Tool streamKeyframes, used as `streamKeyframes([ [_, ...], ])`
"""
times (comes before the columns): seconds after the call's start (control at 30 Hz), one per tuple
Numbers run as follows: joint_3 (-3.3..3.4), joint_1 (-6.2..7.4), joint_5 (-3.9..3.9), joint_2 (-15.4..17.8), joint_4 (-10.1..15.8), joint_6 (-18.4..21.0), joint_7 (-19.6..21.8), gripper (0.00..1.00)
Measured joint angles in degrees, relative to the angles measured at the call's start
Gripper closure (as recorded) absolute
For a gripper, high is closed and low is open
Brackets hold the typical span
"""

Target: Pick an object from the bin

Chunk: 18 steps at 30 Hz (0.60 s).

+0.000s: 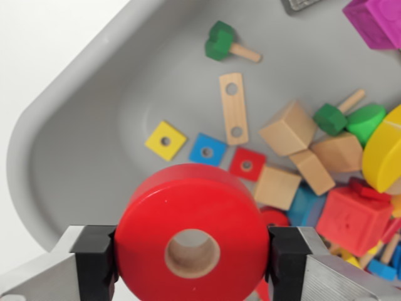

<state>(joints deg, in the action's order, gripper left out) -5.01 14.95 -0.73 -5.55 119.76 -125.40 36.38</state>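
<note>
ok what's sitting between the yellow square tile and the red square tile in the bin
In the wrist view, a blue square tile lies between the yellow tile and the red tile.

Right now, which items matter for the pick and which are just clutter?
In play: claw, shut on red wooden ring; grey plastic bin.
Clutter: yellow square washer, blue square washer, green-headed wooden bolt, holed wooden strip, purple block.

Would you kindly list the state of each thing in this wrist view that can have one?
gripper: shut on the red ring.
red ring: held between the pads, lifted above the bin.
bin: still holds many toys.
wooden strip: lying flat on the bin floor.
green-headed peg: lying on its side.
yellow square: lying flat, apart from the pile.
</note>
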Motion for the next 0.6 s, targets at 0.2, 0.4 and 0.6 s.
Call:
streamKeyframes([
  [0.2, 0.0, 0.01, 0.07, 0.6, -0.7, 1.4, -0.1, 1.0],
  [0.4, 0.0, 0.02, 0.09, 0.9, -1.0, 1.9, -0.1, 1.0],
  [0.6, 0.0, 0.02, 0.09, 0.9, -1.0, 1.9, -0.1, 1.0],
])
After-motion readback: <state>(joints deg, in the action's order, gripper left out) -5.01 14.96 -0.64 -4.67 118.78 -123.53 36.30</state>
